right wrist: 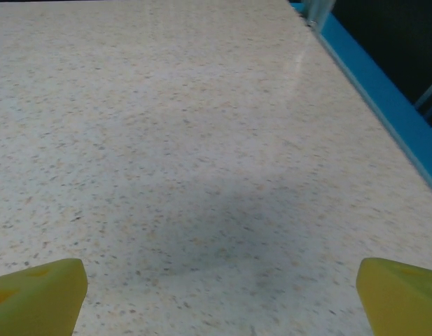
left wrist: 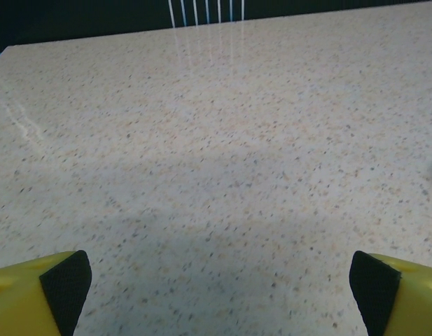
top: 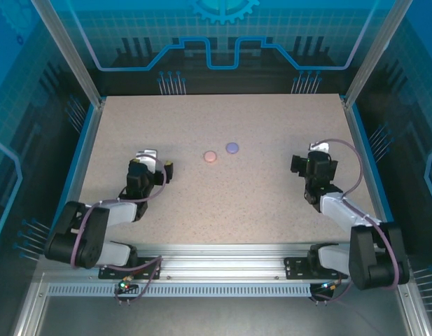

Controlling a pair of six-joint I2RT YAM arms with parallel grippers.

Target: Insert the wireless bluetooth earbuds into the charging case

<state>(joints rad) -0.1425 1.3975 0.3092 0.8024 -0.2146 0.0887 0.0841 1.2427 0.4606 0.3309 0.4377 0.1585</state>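
With the left tool [top: 165, 168] and right tool [top: 298, 164] gaping wide and empty, well apart from the small round pale pink disc [top: 211, 156] and pale purple disc [top: 232, 148] near each other mid-way across the speckled beige table [top: 272, 210] — cases, I'd guess, buds too tiny to spot — I'd close in slowly from above.

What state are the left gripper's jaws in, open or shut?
Open. The left gripper shows its yellow fingers at opposite lower corners of the wrist view, bare table between them, nothing held.

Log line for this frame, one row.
left gripper: open, empty | right gripper: open, empty | pink disc, purple disc: mid-table, apart, untouched
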